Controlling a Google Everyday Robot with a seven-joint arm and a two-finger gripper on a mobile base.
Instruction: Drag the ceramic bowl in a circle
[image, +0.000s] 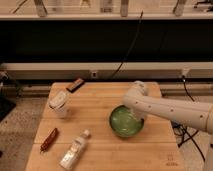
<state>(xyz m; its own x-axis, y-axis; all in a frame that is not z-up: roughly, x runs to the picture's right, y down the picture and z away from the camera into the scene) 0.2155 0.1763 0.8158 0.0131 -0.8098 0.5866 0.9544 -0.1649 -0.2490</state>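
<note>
We see a wooden table (100, 107) in the lower half of the frame. The ceramic bowl (122, 125) sits on it, a little right of the middle. The arm (170, 111) comes in from the right edge. Its gripper (134, 117) reaches down into the upper right part of the bowl. A cup (59, 104) stands on the left side of the table, well apart from the bowl. Behind the cup, near the back edge, lies a small flat bar (76, 85). A bottle (75, 150) lies on its side at the front, left of the bowl. A long packet (49, 139) lies left of the bottle.
</note>
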